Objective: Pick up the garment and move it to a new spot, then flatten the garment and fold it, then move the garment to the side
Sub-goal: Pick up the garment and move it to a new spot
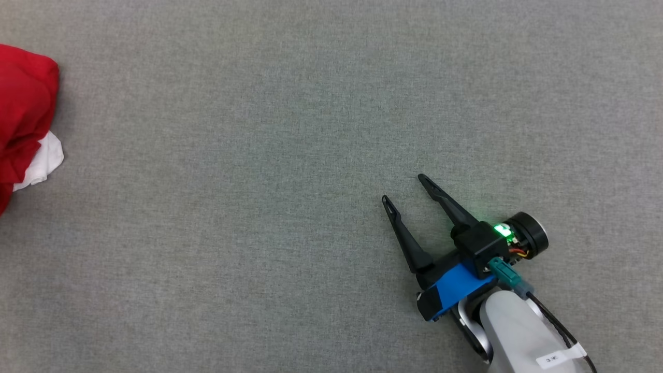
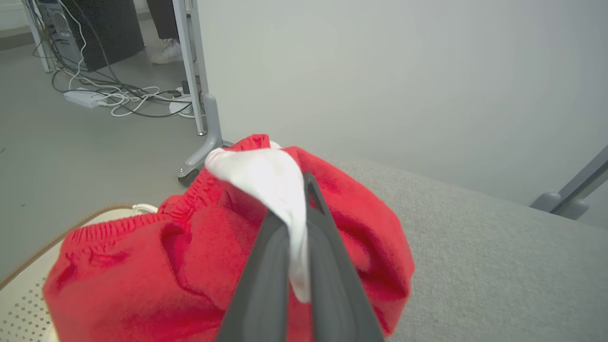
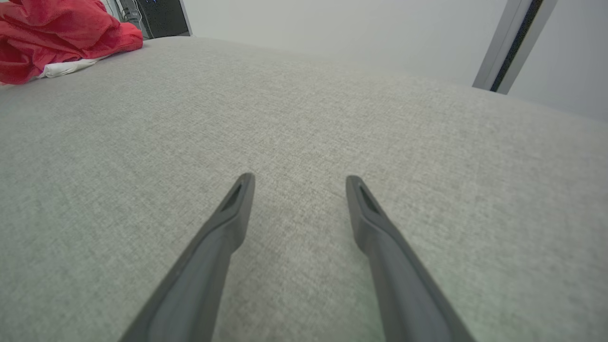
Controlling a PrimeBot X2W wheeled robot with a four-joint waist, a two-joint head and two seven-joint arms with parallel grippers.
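The garment (image 1: 23, 114) is a bunched red cloth with a white part, lying at the far left edge of the grey table (image 1: 290, 129). In the left wrist view my left gripper (image 2: 297, 209) is shut on the garment (image 2: 156, 266), its dark fingers pinching the white part over the red folds. My right gripper (image 1: 403, 187) stands open above the bare table at the lower right, far from the garment. The right wrist view shows the right gripper (image 3: 299, 180) with nothing between its fingers and the garment (image 3: 57, 33) at the far upper left.
Past the table's edge in the left wrist view, a metal frame leg (image 2: 202, 118) stands on the floor beside cables and a power strip (image 2: 85, 97). A person's white shoe (image 2: 166, 52) is behind it. A pale perforated surface (image 2: 19, 308) lies under the garment's near side.
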